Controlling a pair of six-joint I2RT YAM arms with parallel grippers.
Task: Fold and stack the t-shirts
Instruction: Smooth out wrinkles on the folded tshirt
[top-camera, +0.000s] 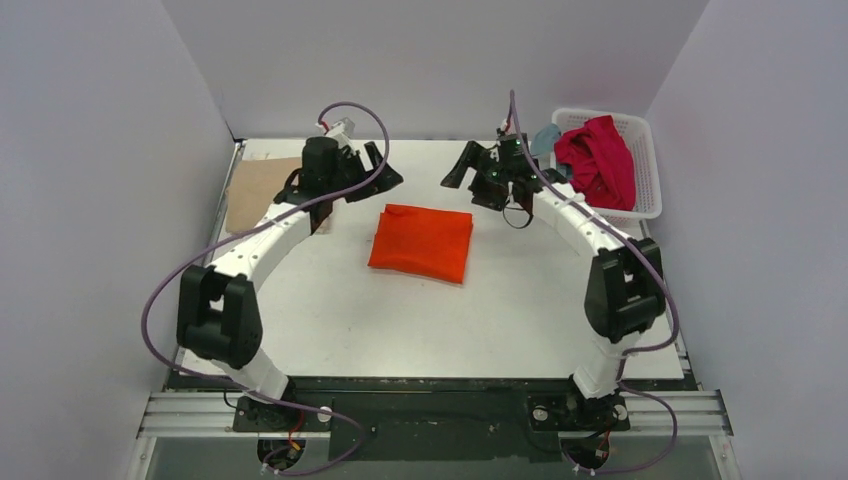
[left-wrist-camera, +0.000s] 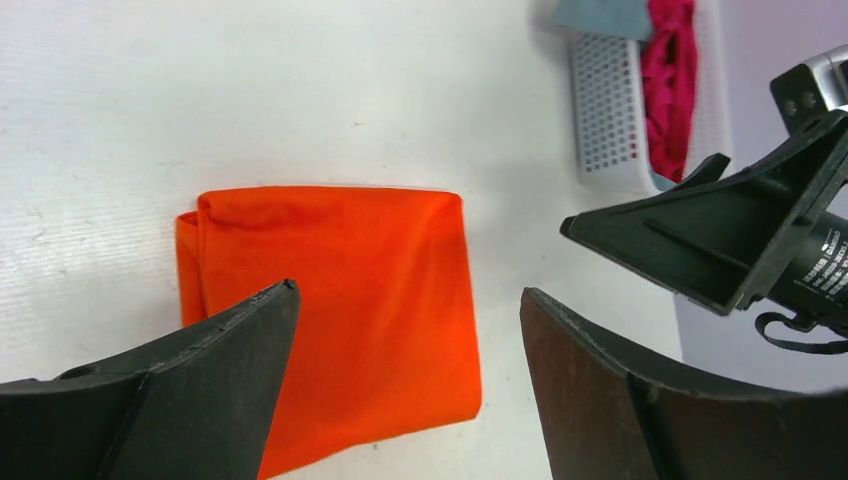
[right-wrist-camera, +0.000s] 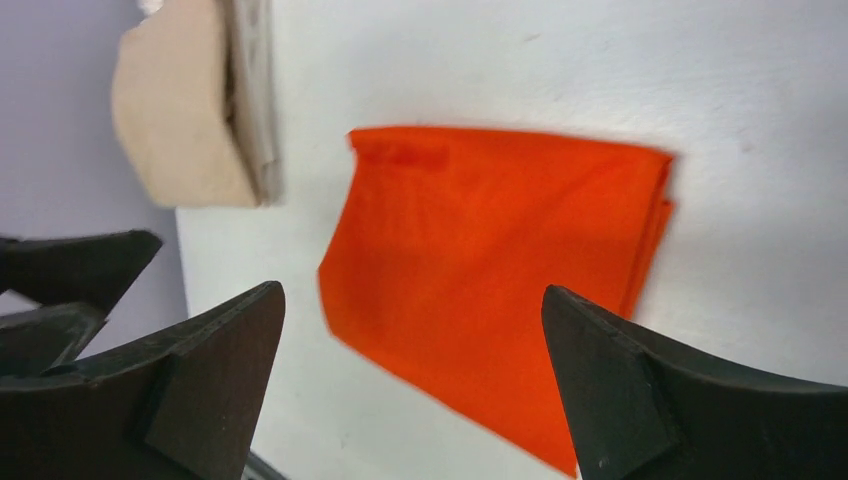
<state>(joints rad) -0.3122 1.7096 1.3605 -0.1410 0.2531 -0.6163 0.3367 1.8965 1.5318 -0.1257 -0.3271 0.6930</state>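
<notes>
My left hand (left-wrist-camera: 405, 292) and right hand (right-wrist-camera: 412, 288) both hang released and empty, with the folded orange t-shirt (top-camera: 422, 243) on the bench (top-camera: 330, 320) below and between them, about equally near to each.

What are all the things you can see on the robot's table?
orange shirt: one, bright orange, folded, middle of the table
tan shirt: one, tan, far left edge of the table
red shirt: one, crimson, bunched in the basket
grey-blue shirt: one, grey-blue, at the basket's left edge
basket: one, white plastic, far right corner
table: one, white
arms: two, white and black, near edge
left claw: one, black, open, empty
right claw: one, black, open, empty
</notes>
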